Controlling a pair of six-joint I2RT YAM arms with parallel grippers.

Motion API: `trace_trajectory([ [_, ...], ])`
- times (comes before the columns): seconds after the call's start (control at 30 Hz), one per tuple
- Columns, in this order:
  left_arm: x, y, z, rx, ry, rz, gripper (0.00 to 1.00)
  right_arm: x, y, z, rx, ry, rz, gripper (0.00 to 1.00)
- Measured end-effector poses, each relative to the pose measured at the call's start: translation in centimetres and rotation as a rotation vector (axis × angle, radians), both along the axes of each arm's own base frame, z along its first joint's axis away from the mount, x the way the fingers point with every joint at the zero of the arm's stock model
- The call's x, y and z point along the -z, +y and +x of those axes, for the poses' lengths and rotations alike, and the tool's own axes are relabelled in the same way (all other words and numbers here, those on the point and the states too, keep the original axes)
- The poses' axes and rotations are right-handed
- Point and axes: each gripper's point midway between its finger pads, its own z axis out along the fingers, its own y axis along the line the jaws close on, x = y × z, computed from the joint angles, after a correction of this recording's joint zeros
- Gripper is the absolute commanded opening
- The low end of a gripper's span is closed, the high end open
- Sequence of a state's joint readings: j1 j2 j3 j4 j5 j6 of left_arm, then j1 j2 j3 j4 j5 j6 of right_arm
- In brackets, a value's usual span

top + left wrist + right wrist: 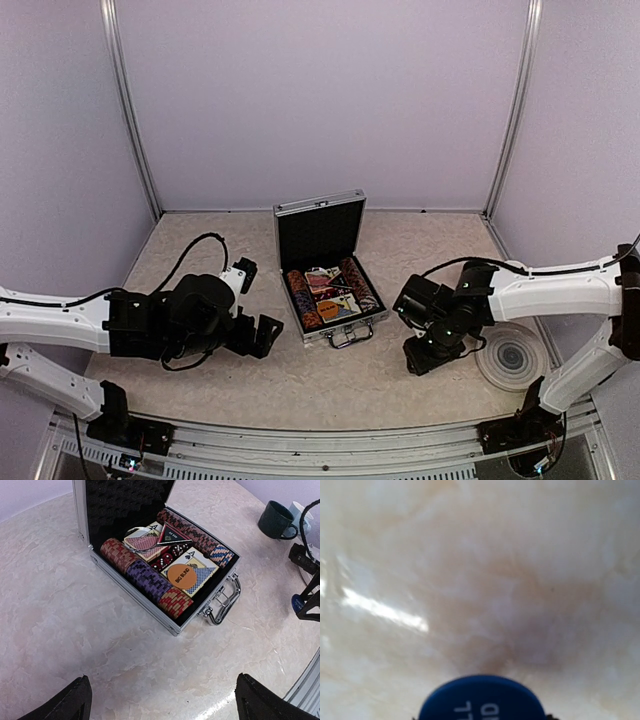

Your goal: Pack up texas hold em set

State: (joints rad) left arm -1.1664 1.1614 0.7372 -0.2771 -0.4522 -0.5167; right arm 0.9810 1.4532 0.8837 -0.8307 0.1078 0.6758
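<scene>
The tabletop (300, 385) was pale and marbled, with plain lilac walls all around it. The silver case (320, 262) sat in the middle of it with its lid standing up. Inside lay rows of chips (147, 580), two card decks (202, 575), and an orange round button (179, 576) on top of the blue deck.

The left arm stretched in from the left side, low over the tabletop. The left pincer (262, 335) pointed at the case from near its left side. It was wide open with nothing in it, and its two fingers (70, 705) were far apart.

The right arm stretched in from the right side and bent down, near the right side of the case. The right pincer (425, 358) pointed down, very close to the tabletop. It gripped a blue round button (482, 700) with white letters on it.

A grey ringed coaster (510, 355) lay just beside the right arm. A dark mug (275, 520) stood past the case, with a pale blue mug (302, 512) right behind it.
</scene>
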Motion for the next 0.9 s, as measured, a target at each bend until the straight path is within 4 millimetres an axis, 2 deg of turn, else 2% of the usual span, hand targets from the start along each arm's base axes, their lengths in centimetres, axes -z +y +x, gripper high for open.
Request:
trace_trajectory([
  [0.2, 0.5, -0.1, -0.1, 0.002, 0.013, 0.005, 0.99, -1.4, 0.8, 0.4, -0.013, -0.029, 0.005, 0.41],
  [0.5, 0.7, -0.2, -0.2, 0.001, 0.023, 0.002, 0.99, -4.4, 3.7, 2.3, -0.050, -0.098, 0.033, 0.41],
  [0.73, 0.7, -0.2, -0.2, -0.003, 0.027, -0.002, 0.99, -5.2, 5.9, 4.0, -0.087, -0.131, 0.025, 0.41],
  [0.9, 0.8, 0.0, -0.3, -0.006, 0.029, -0.004, 0.99, -5.6, 8.2, 6.0, -0.123, -0.168, 0.012, 0.41],
])
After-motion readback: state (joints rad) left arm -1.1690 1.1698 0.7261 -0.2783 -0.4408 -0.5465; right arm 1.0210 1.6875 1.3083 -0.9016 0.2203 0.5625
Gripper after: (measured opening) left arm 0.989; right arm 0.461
